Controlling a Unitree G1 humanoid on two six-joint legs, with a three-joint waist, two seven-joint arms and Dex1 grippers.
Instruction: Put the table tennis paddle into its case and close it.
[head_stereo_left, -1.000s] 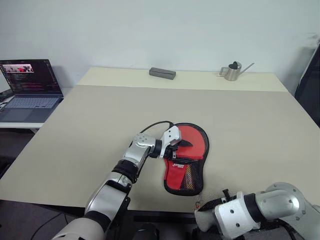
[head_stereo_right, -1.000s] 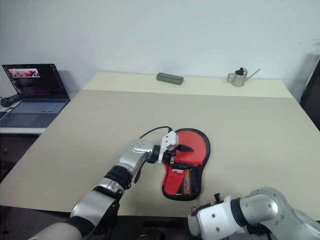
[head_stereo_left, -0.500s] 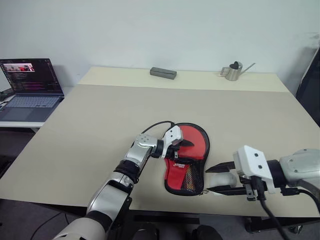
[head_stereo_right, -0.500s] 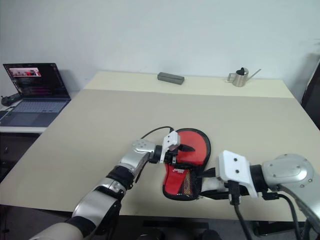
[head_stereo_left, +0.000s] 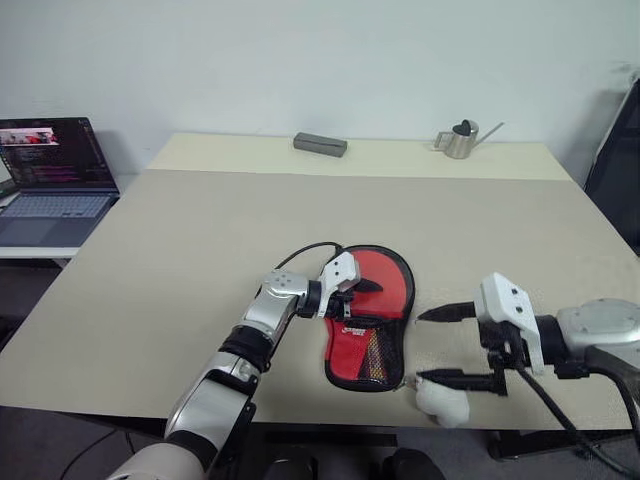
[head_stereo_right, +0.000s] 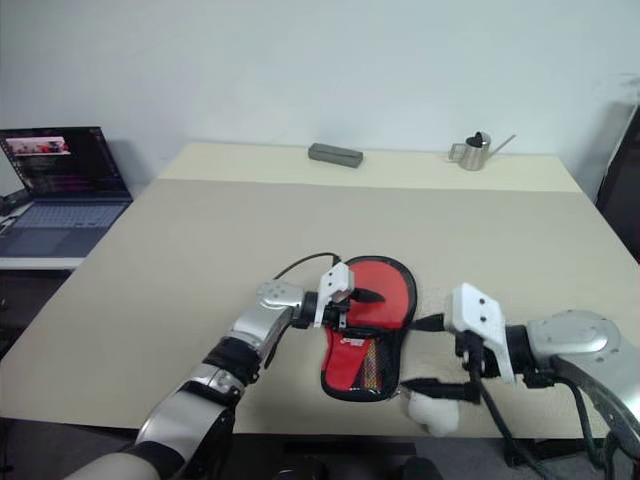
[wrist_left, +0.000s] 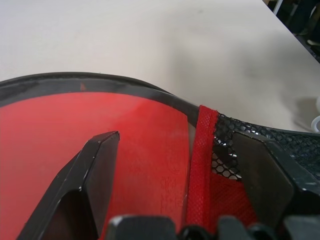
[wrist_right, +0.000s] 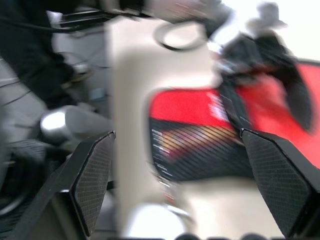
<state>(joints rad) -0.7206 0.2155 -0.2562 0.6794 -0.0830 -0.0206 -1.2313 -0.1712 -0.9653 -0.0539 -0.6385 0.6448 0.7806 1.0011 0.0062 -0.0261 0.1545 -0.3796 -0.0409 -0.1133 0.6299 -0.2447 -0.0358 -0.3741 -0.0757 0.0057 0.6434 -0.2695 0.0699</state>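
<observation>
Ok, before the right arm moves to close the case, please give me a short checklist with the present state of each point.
1. Right gripper open: ok, jaws wide apart.
2. Right gripper free of load: ok, nothing between its jaws.
3. Left gripper steadying the case: ok, it rests on the red side, jaws spread over it.
4. Case flat on the table: ok, handle end toward the near edge.
5. Paddle fully inside: cannot tell, no paddle visible outside the case.
6. Zipper state and pull position: cannot tell.

My arms are silver-grey with black joints, white wrist housings, black cables and black two-fingered tools (head_stereo_left: 440, 345).
</observation>
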